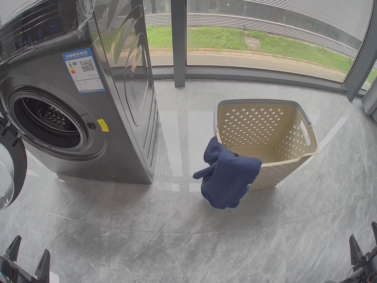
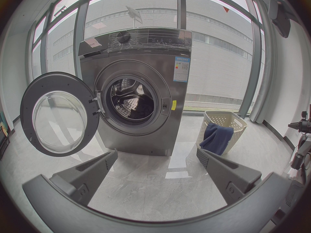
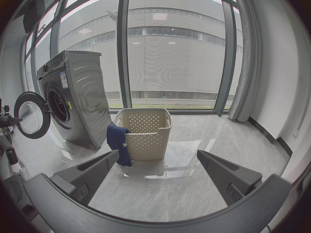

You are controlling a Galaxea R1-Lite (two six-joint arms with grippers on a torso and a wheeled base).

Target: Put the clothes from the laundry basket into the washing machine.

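**Step in hand:** the first pick; nothing is held and nothing is loaded, so the task looks to be at its start

**Garment** [image 1: 227, 177]: navy, draped over the near corner of the basket [image 1: 251, 126] on the washer's side. Most of it hangs outside, down toward the floor [image 1: 176, 236]

**Basket:** cream, perforated, standing on the floor to the right of the washer [image 1: 118, 111] and apart from it

**Washer:** door [image 2: 58, 114] swung wide open, drum [image 2: 132, 101] mouth unobstructed

**Left gripper** [image 2: 156, 153]: claw spread wide, empty, facing the drum from well back

**Right gripper** [image 3: 157, 154]: claw spread wide, empty, facing the basket from well back

**Next move, as judged:** the right arm is better placed. It would go forward and down to the bunched cloth at the rim, close on a thick fold, lift it free without tipping the basket, then carry it left to the drum

**Hard to make out:**
- The basket's bottom by the near wall is hidden, so more clothes there cannot be ruled out.
- The drum's depth is dark.
- The door is cut off at the head view's edge
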